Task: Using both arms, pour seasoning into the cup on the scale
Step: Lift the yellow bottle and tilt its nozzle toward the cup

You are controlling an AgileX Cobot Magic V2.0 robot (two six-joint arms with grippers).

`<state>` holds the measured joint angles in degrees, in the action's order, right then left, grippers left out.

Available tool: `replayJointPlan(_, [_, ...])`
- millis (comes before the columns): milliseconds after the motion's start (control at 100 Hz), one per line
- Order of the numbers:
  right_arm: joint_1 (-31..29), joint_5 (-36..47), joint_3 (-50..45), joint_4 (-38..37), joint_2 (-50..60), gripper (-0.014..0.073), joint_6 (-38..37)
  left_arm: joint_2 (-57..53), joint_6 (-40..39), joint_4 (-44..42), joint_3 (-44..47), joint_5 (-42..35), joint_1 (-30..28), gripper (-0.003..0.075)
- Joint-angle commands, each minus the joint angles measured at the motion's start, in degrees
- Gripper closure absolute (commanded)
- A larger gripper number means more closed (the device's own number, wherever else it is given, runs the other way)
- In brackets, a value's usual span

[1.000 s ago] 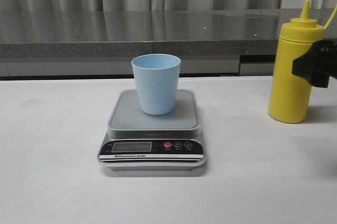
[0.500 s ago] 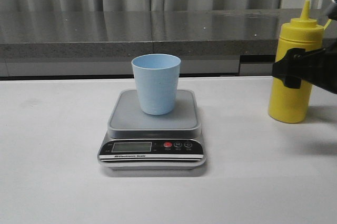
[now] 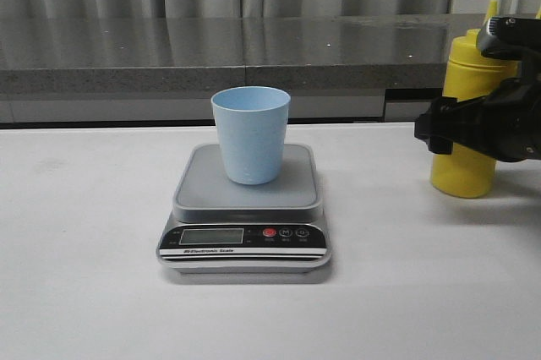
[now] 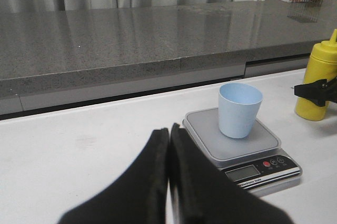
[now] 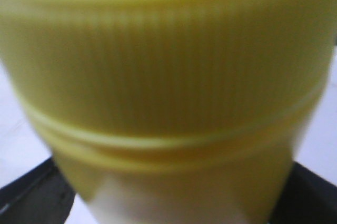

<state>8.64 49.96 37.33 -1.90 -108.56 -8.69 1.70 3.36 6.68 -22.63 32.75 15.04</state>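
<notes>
Left gripper (image 4: 168,182) is pressed closed, holding nothing, well above the white surface (image 3: 84,275). Ahead and right of it, the blue cup (image 3: 250,133) stands mouth-up on the scale (image 3: 245,208). Far right, the yellow squeeze bottle (image 3: 463,170) stands upright, nozzle skyward, right gripper (image 3: 448,128) straddling it; clamped or not, cannot tell.

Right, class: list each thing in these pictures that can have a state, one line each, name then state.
Tall yellow plastic squeeze bottle: upright on the table, capped.
Small light blue plastic tumbler: upright on the scale.
Flat silver-grey digital scale: display reading illegible.
Left tool: shut, empty.
Right tool: around the bottle; grip unclear.
</notes>
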Motion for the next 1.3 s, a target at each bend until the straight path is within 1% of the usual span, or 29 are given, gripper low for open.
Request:
replayJointPlan(0, [-0.3,4.7,2.1,-0.7,1.3,-0.0049,0.1,0.7,-0.6,0.4,-1.5,-4.2,-0.1,0.0741])
replayJointPlan(80, [-0.3,4.8,2.3,-0.6,0.5,0.0006,0.1,0.7,-0.6,0.4,-1.5,-4.2,-0.1,0.0741])
replayJointPlan(150, [-0.3,4.7,2.3,-0.3,0.4,0.0106,0.1,0.7,-0.6,0.4,-1.5,-4.2,-0.1,0.0741])
replayJointPlan(200, [-0.3,4.7,2.3,-0.3,0.4,0.0214,0.1,0.7,-0.6,0.4,-1.5,-4.2,-0.1,0.0741])
replayJointPlan(220, [-0.3,4.7,2.3,-0.3,0.4,0.0245,0.1,0.7,-0.6,0.4,-1.5,-4.2,-0.1,0.0741])
replayJointPlan(270, [-0.3,4.7,2.3,-0.3,0.4,0.037,0.1,0.7,-0.6,0.4,-1.5,-4.2,-0.1,0.0741])
replayJointPlan(290, [-0.3,4.7,2.3,-0.3,0.4,0.04,0.1,0.7,-0.6,0.4,-1.5,-4.2,-0.1,0.0741])
replayJointPlan(340, [-0.3,4.7,2.3,-0.3,0.4,0.0513,0.1,0.7,-0.6,0.4,-1.5,-4.2,-0.1,0.0741])
replayJointPlan(440, [-0.3,4.8,2.3,-0.3,0.5,0.0667,0.1,0.7,-0.6,0.4,-1.5,-4.2,-0.1,0.0741])
replayJointPlan(480, [-0.3,4.9,2.3,-0.4,0.7,0.0657,0.1,0.7,-0.6,0.4,-1.5,-4.2,-0.1,0.0741])
replayJointPlan(660, [-0.3,3.6,2.3,-0.4,4.0,0.0662,0.2,0.7,-0.6,0.4,-1.5,-4.2,-0.1,0.0741])
replayJointPlan(770, [-0.3,-0.5,2.3,-0.4,7.9,0.0662,0.6,0.7,-0.6,0.4,-1.5,-4.2,-0.1,0.0741])
replayJointPlan(840, [-0.3,-4.2,2.3,-1.2,10.6,0.0662,2.5,0.7,-0.6,0.4,-1.5,-4.2,-0.1,0.0741])
replayJointPlan(920, [-0.3,-7.4,2.3,-4.8,13.4,0.0662,5.4,0.7,-0.6,0.4,-1.5,-4.2,-0.1,0.0741])
replayJointPlan(990, [-0.3,-10.2,2.5,-8.2,15.8,0.0662,6.0,0.7,-0.6,0.4,-1.5,-4.2,-0.1,0.0741])
replayJointPlan(1140, [0.1,-21.0,5.5,-14.5,19.8,0.0662,5.9,0.7,-0.6,0.4,-1.5,-4.2,-0.1,0.0741])
replayJointPlan(1290, [2.3,-31.0,9.9,-19.7,22.0,0.0662,5.7,0.7,-0.6,0.4,-1.5,-4.2,-0.1,0.0741])
